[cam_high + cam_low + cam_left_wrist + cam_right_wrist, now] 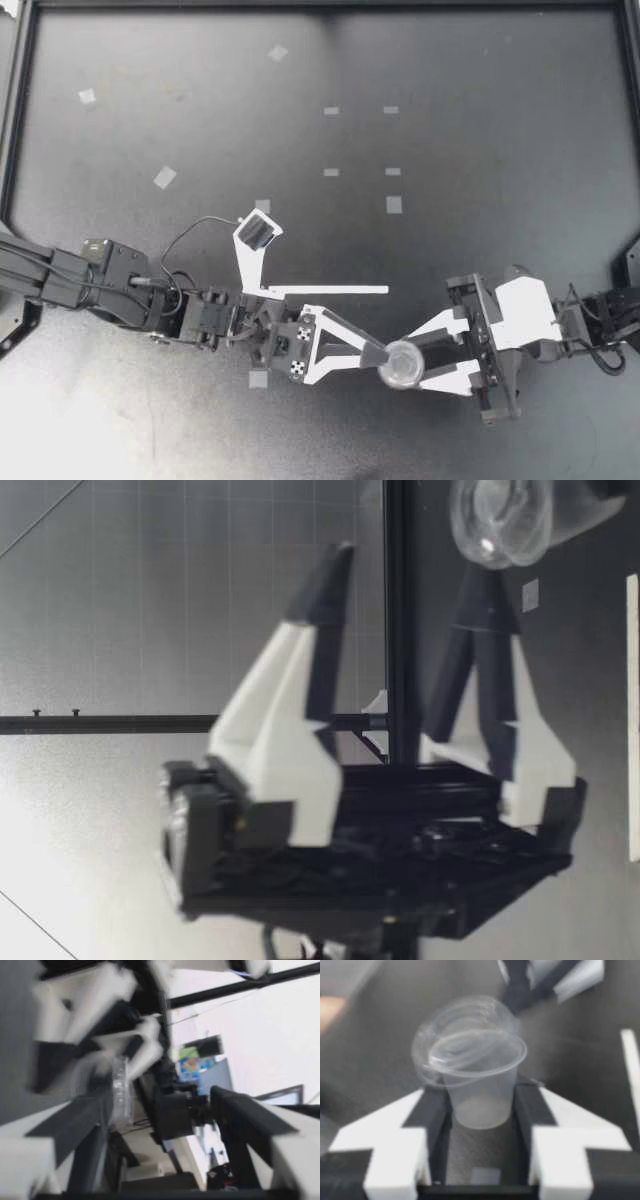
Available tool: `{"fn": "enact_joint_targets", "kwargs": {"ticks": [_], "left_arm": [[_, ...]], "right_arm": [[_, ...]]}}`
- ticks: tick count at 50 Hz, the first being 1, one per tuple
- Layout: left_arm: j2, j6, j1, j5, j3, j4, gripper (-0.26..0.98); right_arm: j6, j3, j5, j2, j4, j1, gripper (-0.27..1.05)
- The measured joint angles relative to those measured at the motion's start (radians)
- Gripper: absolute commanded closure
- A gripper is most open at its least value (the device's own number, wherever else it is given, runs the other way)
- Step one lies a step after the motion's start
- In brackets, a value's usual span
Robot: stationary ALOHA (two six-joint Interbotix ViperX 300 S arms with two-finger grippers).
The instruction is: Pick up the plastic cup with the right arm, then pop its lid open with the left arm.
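Note:
My right gripper [418,358] is shut on a small clear plastic cup [403,363] with a clear lid, holding it above the black table. In the right wrist view the cup [475,1065] sits between both fingers [432,1110], gripped by its lower body. My left gripper [386,322] stands wide open and rolled onto its side, one finger reaching to the cup. In the left wrist view the lid [120,1090] lies right beside one finger [85,1120]; the other finger stands well apart. The low view shows my left gripper [410,565] spread wide, the cup [500,520] just past its lower fingertip.
Several small tape squares [393,204] dot the dark tabletop, one [258,379] under my left arm. A black frame rail [14,110] runs along the table's edges. The far half of the table holds only tape marks.

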Motion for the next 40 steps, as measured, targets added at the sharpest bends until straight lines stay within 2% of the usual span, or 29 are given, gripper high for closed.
{"fn": "enact_joint_targets", "kwargs": {"ticks": [30, 40], "left_arm": [[-0.025, 0.190, 0.000, 0.031, 0.009, 0.002, 0.02], [-0.028, 0.388, 0.000, 0.104, 0.028, 0.002, 0.02]], "right_arm": [[0.035, 0.000, 0.035, 0.017, 0.000, 0.002, 0.41], [0.029, 0.000, 0.029, -0.037, 0.000, 0.002, 0.41]]}}
